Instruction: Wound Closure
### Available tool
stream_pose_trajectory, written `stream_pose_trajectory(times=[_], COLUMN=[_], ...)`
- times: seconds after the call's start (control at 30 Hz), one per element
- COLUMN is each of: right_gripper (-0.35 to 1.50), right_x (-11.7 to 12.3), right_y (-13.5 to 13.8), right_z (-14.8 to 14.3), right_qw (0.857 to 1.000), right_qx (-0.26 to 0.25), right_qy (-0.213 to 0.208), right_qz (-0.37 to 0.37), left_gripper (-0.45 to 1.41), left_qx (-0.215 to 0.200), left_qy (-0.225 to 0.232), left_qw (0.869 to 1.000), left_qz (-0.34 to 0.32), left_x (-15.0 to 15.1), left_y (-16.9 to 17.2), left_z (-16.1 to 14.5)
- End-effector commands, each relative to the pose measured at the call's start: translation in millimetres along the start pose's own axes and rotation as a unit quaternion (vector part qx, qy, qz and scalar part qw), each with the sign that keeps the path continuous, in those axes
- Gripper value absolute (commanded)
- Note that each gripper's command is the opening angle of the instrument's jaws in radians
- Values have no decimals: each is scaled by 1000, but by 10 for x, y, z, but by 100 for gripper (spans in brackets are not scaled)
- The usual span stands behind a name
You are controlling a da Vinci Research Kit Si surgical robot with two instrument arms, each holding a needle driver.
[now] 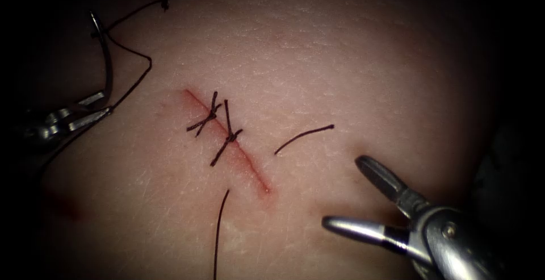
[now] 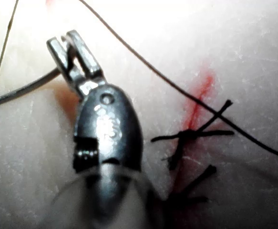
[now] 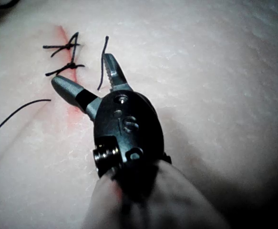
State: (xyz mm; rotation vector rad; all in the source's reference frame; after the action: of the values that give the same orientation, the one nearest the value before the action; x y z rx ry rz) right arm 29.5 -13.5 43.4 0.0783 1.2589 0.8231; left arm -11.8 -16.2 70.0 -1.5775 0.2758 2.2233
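The needle (image 1: 106,58) sits clear of the tissue (image 1: 352,58), far left of the cut (image 1: 227,141), my left hand (image 1: 85,115) slightly open near its lower end. My right hand (image 1: 346,192) gapes empty right of the cut. Two knots (image 1: 218,126) hold; I judge another stitch is due, needing a re-grip.

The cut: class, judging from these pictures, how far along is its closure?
Done: two knotted stitches cross the cut. In hand: the left pincer is slightly open at the needle near its end, out of the tissue, left of the cut. The right pincer is open, empty. Left: the cut's lower end, unstitched.
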Motion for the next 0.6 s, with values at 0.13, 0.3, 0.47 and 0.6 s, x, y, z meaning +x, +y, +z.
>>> stream_pose_trajectory(times=[0.13, 0.3, 0.47, 0.6], right_gripper=[148, 148, 146, 146], right_x=[-16, -29, -39, -43], right_y=[-7, -10, -11, -12], right_z=[6, 5, 5, 5], right_qw=[1000, 1000, 1000, 1000], right_qx=[1, 2, 3, 5], right_qy=[0, 2, 0, -3], right_qz=[-7, -14, -21, -23], left_gripper=[106, 132, 133, 128], left_qx=[27, 55, 55, 58], left_qy=[-20, -50, -67, -80], left_qw=[998, 994, 992, 990], left_qz=[-47, -80, -97, -103], left_x=[-20, -16, 4, 26], left_y=[0, -21, -38, -39], left_z=[-8, -30, -61, -83])
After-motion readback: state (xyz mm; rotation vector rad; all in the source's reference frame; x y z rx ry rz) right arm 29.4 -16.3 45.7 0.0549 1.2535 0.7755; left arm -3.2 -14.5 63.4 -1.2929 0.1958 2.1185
